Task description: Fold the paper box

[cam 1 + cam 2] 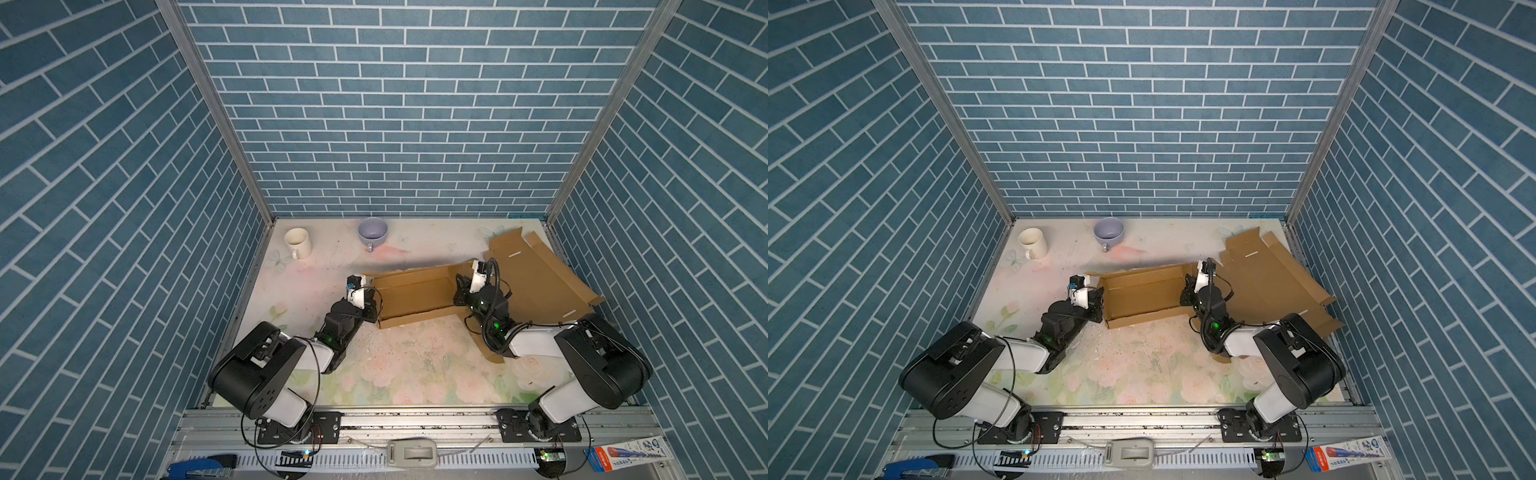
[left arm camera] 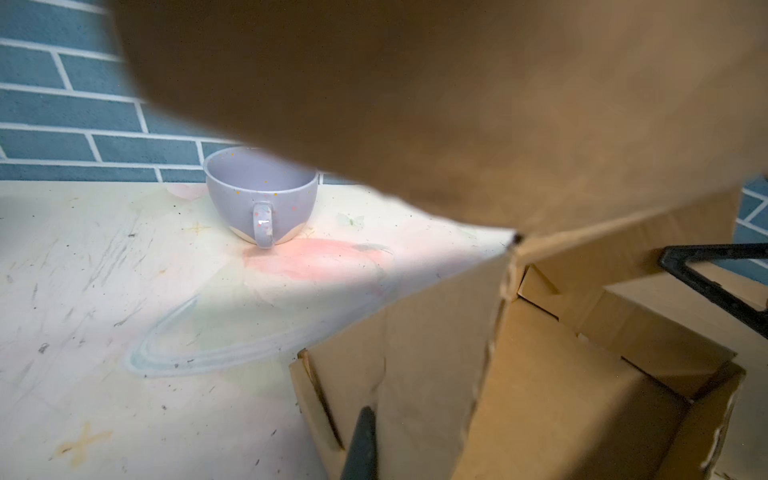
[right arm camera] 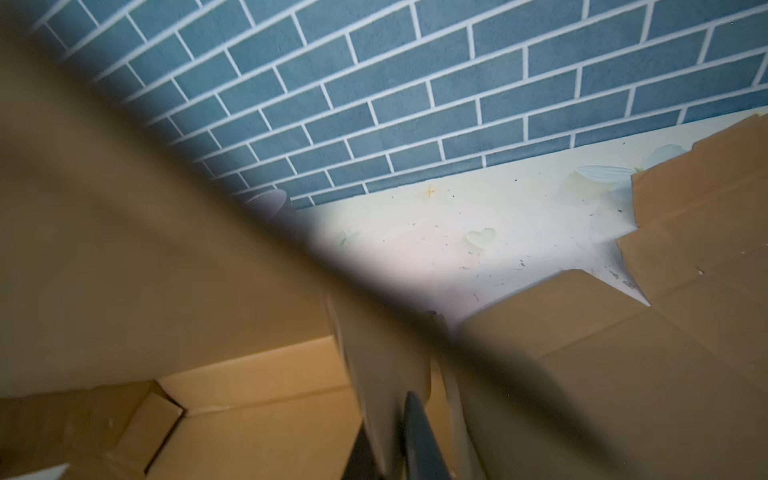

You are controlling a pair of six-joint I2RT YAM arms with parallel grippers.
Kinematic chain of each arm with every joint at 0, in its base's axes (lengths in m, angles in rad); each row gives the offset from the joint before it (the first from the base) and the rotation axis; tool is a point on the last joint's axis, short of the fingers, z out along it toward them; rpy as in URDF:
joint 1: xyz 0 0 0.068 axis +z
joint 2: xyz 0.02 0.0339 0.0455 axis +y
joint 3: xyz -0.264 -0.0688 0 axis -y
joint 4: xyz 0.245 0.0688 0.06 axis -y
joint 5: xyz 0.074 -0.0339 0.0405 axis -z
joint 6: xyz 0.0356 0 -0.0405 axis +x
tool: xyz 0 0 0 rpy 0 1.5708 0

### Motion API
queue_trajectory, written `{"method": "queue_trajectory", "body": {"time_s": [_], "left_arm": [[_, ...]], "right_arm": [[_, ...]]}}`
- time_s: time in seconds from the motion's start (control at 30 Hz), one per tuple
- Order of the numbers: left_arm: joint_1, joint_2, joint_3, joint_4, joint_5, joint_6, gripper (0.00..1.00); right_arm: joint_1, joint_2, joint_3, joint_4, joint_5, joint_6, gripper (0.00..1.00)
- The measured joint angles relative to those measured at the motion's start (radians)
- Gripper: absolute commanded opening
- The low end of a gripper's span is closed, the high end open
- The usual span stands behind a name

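The paper box (image 1: 415,297) (image 1: 1142,299) is brown cardboard: a half-formed open tray mid-table, with its big flat lid panel (image 1: 536,286) spread out to the right. My left gripper (image 1: 376,311) (image 1: 1100,308) is shut on the tray's left end wall. In the left wrist view one dark finger (image 2: 362,440) lies on the outside of that wall (image 2: 428,374), and the other is hidden behind it. My right gripper (image 1: 459,286) (image 1: 1185,291) (image 3: 390,444) sits at the tray's right end. A raised flap (image 3: 382,365) stands between its fingers (image 3: 419,436), which are close on either side.
A cream mug (image 1: 298,243) stands at the back left. A lilac cup (image 1: 372,233) (image 2: 259,195) stands at the back middle, just beyond the box. Blue brick walls close in the table on three sides. The lid panel reaches the right wall.
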Motion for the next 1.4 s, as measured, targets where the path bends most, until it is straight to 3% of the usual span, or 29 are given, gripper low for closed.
{"method": "queue_trajectory", "body": {"time_s": [0.3, 0.47, 0.6, 0.8, 1.07, 1.27, 1.4], "left_arm": [[-0.001, -0.021, 0.000, -0.035, 0.002, 0.027, 0.00], [-0.003, -0.060, 0.000, -0.085, -0.002, 0.058, 0.00], [-0.003, -0.076, 0.000, -0.106, -0.002, 0.073, 0.00], [-0.004, -0.061, 0.001, -0.092, -0.002, 0.080, 0.00], [-0.004, -0.022, 0.002, -0.052, -0.004, 0.079, 0.00], [-0.004, -0.017, 0.000, -0.043, -0.004, 0.079, 0.00], [-0.004, -0.017, 0.000, -0.042, -0.004, 0.078, 0.00]], "right_arm": [[-0.084, -0.298, -0.028, -0.276, -0.151, -0.087, 0.47], [-0.094, -0.535, 0.013, -0.604, -0.205, -0.252, 0.53], [-0.095, -0.602, 0.177, -0.895, -0.239, -0.427, 0.54], [-0.084, -0.447, 0.587, -1.220, -0.317, -0.679, 0.58], [0.039, -0.052, 1.034, -1.544, -0.386, -0.937, 0.59], [0.096, 0.151, 1.233, -1.714, -0.458, -1.046, 0.53], [0.118, 0.241, 1.333, -1.804, -0.494, -1.095, 0.41]]}}
